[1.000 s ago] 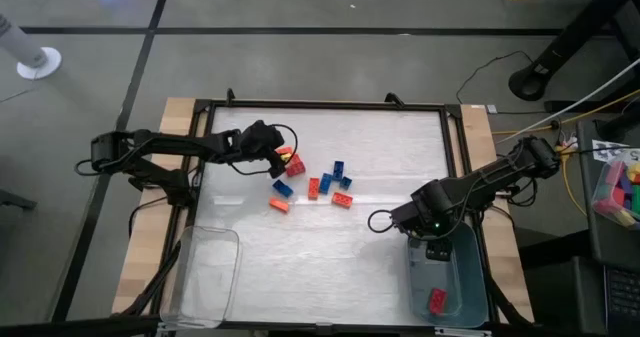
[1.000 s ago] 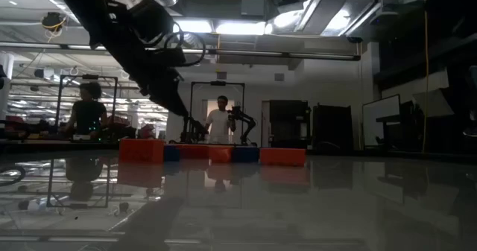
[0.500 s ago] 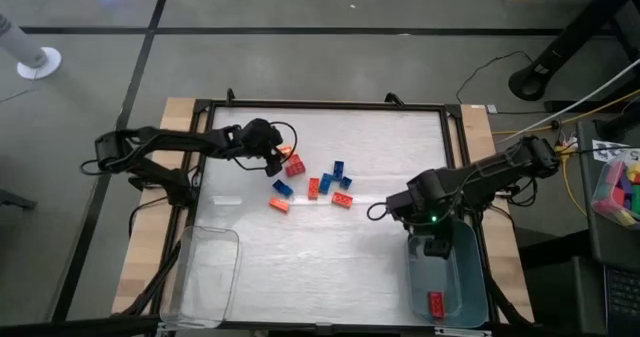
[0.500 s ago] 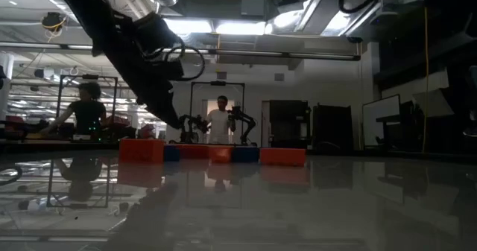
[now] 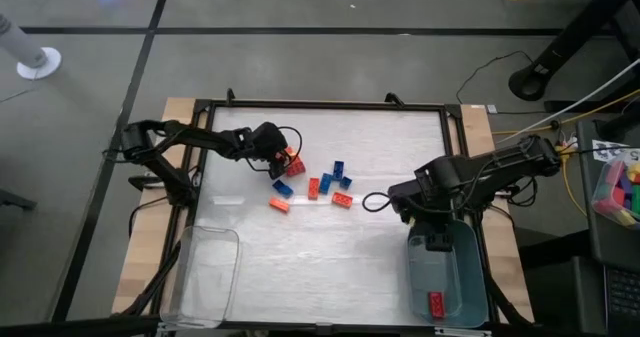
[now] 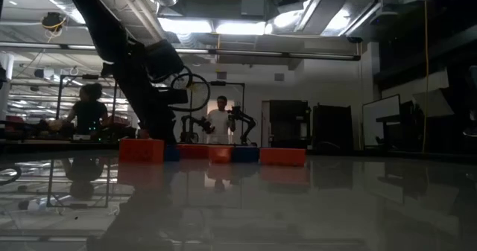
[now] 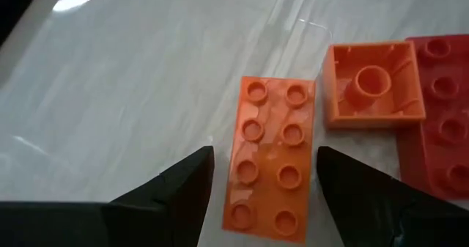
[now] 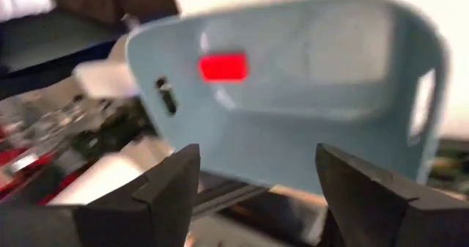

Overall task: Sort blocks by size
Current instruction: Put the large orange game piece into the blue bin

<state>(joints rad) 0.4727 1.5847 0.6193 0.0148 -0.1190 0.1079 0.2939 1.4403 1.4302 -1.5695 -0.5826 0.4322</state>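
Note:
Red, orange and blue blocks (image 5: 315, 184) lie scattered left of the table's middle; in the low view they show as a row (image 6: 216, 153). My left gripper (image 5: 280, 161) is open and low over the cluster's far-left end. In its wrist view (image 7: 265, 153) its fingers stand on either side of a long orange block (image 7: 267, 159) lying studs up; I see no touch. An upturned orange square block (image 7: 374, 82) and a red block (image 7: 440, 122) lie beside it. My right gripper (image 5: 437, 243) is open and empty above the blue bin's far end, facing into the bin (image 8: 293, 100).
The blue bin (image 5: 470, 287) at the near right holds one red block (image 5: 437, 302). A clear bin (image 5: 205, 277) stands at the near left. A raised frame (image 5: 325, 105) runs round the table. Coloured bricks (image 5: 620, 192) lie off the table at the right. People stand in the room behind (image 6: 220, 124).
My left gripper has gone down and a little toward the table's right edge, onto the far-left blocks. My right gripper has risen over the blue bin. The blocks have stayed where they were.

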